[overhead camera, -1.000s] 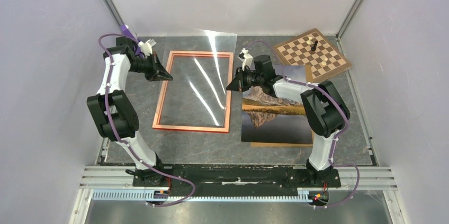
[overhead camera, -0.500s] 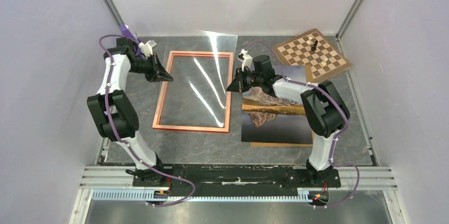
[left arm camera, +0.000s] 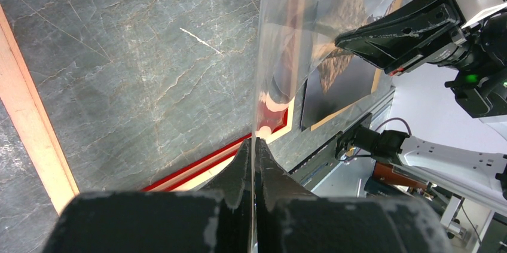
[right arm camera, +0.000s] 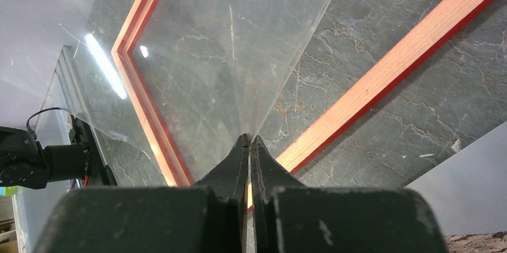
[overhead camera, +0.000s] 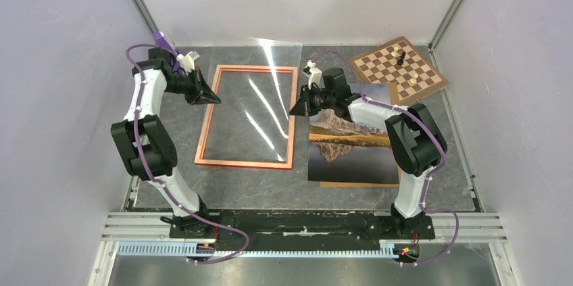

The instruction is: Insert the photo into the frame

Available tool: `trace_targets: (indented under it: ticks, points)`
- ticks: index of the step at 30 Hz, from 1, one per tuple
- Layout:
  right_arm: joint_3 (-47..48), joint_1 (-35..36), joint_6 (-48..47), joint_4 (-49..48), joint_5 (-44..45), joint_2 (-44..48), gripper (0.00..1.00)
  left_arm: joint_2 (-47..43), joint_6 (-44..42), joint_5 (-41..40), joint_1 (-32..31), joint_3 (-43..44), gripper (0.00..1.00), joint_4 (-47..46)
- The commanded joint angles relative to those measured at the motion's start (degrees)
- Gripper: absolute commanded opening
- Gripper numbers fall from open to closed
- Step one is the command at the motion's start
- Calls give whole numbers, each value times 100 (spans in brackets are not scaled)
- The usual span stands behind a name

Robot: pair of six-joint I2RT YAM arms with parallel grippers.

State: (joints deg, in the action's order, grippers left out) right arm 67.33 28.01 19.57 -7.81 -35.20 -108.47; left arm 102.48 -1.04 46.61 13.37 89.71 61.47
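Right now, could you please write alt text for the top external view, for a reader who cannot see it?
Two robot arms hold a clear sheet over an orange-red frame on a grey table, the left gripper and right gripper each pinching one side edge. A mountain photo lies right of the frame, a chessboard beyond it.

the top camera hangs high above and behind the arms [overhead camera: 145, 144], looking down and forward; their bases sit at 6 o'clock and the whole table [overhead camera: 257, 184] fits in view. the left wrist camera rides close behind the left gripper [left arm camera: 254, 144], looking along it low over the frame [left arm camera: 36, 121], with the right gripper [left arm camera: 353, 39] at 2 o'clock. the right wrist camera looks likewise from the opposite side. all three share the frame and the clear sheet [overhead camera: 260, 103].
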Motion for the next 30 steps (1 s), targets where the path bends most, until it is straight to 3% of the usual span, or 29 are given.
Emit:
trace_targets:
  ticks: [1,30]
  points:
    - [149,2,-209,38,160,305,0,-262,-10,86,10,64,2,40]
    - [159,20,-432,357,477,248,0,-159,-197,-249,6,-171,2,45]
